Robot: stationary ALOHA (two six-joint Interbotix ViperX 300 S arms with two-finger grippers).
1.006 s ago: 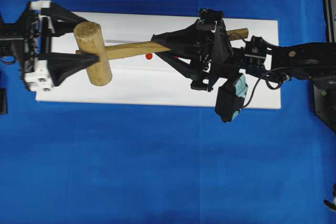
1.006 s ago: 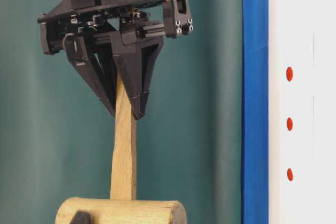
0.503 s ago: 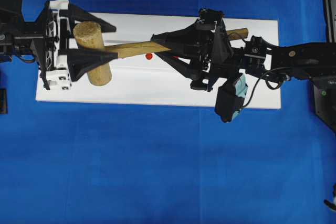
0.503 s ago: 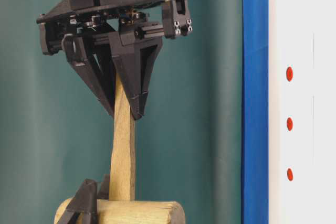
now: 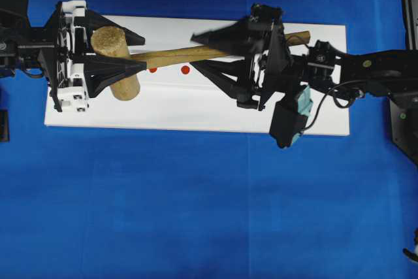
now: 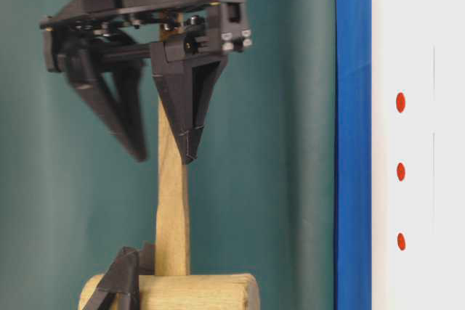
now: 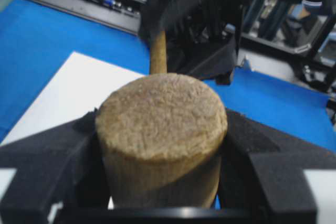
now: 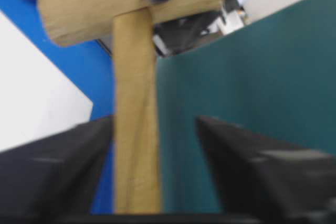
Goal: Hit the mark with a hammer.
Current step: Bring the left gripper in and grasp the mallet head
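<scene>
The hammer [image 5: 170, 58] is hanging over the white block [image 5: 196, 106], head left, handle running right. The left gripper [image 5: 130, 51] is now clamping the head; the right gripper [image 5: 199, 50] is letting go, jaws spreading off the handle — a handover. The mark [image 6: 400, 241] is untouched; overhead, the right gripper is probably hiding it, only two dots are showing.

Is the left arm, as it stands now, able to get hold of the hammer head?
Probably yes. The left gripper already has its jaws on both sides of the hammer head, nothing between them, and the right gripper stands open around the handle.
</scene>
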